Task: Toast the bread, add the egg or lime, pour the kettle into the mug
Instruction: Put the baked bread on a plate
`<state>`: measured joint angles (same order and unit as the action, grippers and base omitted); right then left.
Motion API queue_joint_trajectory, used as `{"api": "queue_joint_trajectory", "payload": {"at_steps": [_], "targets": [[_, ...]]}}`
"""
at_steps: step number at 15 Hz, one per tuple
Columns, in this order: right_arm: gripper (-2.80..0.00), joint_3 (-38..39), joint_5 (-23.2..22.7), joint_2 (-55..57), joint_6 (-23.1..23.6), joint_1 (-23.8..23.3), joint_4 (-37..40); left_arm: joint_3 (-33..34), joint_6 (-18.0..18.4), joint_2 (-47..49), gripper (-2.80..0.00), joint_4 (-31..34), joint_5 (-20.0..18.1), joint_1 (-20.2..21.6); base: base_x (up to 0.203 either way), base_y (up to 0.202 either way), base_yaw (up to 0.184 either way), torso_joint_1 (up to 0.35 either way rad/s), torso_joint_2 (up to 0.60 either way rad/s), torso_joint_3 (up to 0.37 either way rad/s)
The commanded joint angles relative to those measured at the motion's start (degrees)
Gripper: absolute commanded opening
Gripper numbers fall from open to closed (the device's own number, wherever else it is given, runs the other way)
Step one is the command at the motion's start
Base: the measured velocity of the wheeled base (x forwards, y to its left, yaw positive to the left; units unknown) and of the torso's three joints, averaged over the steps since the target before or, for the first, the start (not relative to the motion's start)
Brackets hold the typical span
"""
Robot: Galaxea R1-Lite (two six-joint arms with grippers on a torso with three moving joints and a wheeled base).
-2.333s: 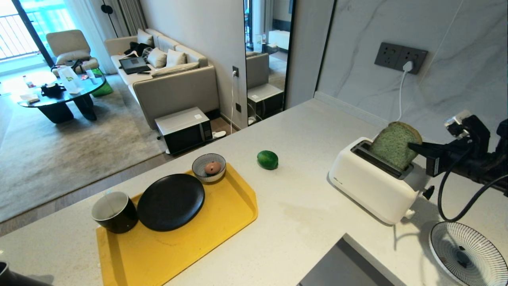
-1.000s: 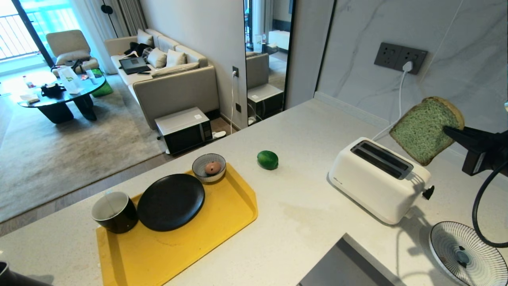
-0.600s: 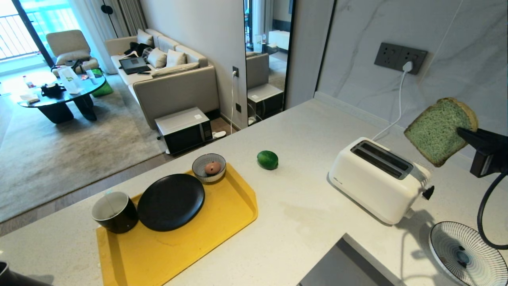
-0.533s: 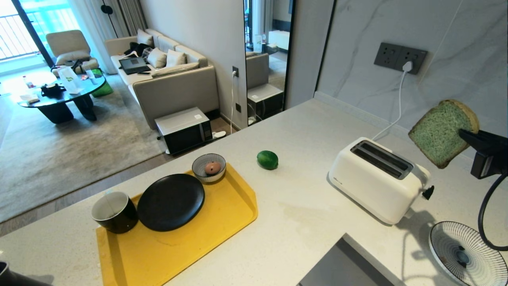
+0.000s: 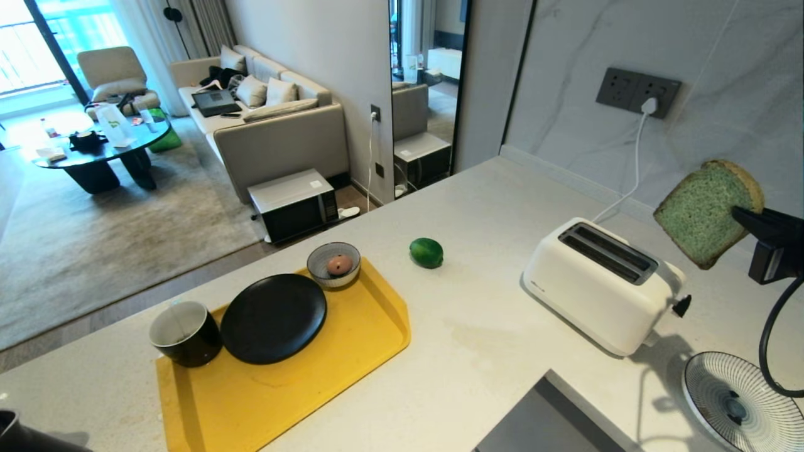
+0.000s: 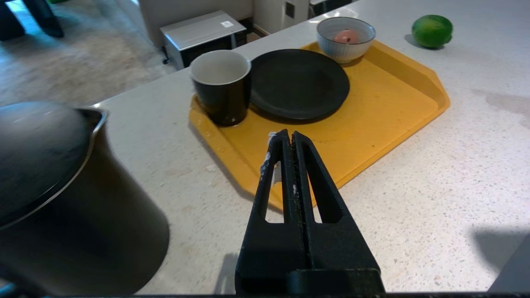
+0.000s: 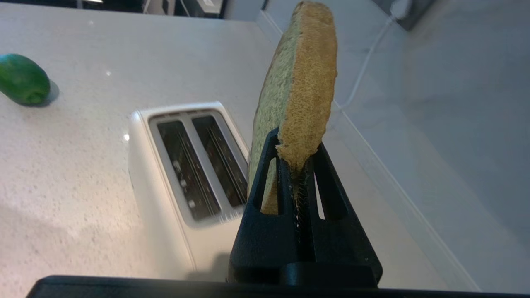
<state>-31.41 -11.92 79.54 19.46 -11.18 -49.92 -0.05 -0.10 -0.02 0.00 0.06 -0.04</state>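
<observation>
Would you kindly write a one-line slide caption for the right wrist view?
Right gripper pinches the bread by its crust, above the white toaster.

Daylight is pouring in from the window [image 5: 38, 44] far behind the counter [image 5: 477, 351], washing out there and keeping the whole scene bright. The toaster [image 5: 600, 285] is casting a soft shadow toward the striped plate [image 5: 741, 402]. Straight lines are staying straight near the head view's edges. Close to the left wrist camera, the kettle [image 6: 62, 198] is sitting soft and blurred; beside the bread [image 7: 298, 103], the wall is smearing out of focus.
</observation>
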Motion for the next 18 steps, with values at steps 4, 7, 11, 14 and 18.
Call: {"api": "queue_joint_trajectory", "payload": {"at_steps": [4,7,11,14,18], "targets": [[-2.80,-0.23,-0.12,0.35,0.14,0.05,-0.42,-0.02,0.01,0.02,-2.80,0.00,0.03,0.04,0.001,-0.008,0.152,0.001,0.00,0.002],[-2.80,-0.14,-0.12,0.44,0.13,0.03,-0.44,-0.04,0.01,0.02,-2.80,0.00,0.03,0.04,0.000,-0.008,0.173,0.002,0.00,-0.002],[-2.80,0.09,-0.12,0.44,0.06,0.05,-0.44,-0.04,0.01,0.02,-2.80,0.00,0.03,0.04,-0.001,-0.008,0.176,0.002,0.00,0.001],[-2.80,0.82,-0.20,0.26,0.23,0.11,-0.44,0.05,0.01,0.02,-2.80,0.00,0.03,0.04,0.000,-0.006,0.164,0.001,0.00,0.002],[-2.80,2.52,-1.12,-0.01,0.27,1.53,-0.36,-0.04,0.01,0.02,-2.80,0.00,0.03,0.04,0.000,0.000,0.045,0.002,0.00,0.002]]}}
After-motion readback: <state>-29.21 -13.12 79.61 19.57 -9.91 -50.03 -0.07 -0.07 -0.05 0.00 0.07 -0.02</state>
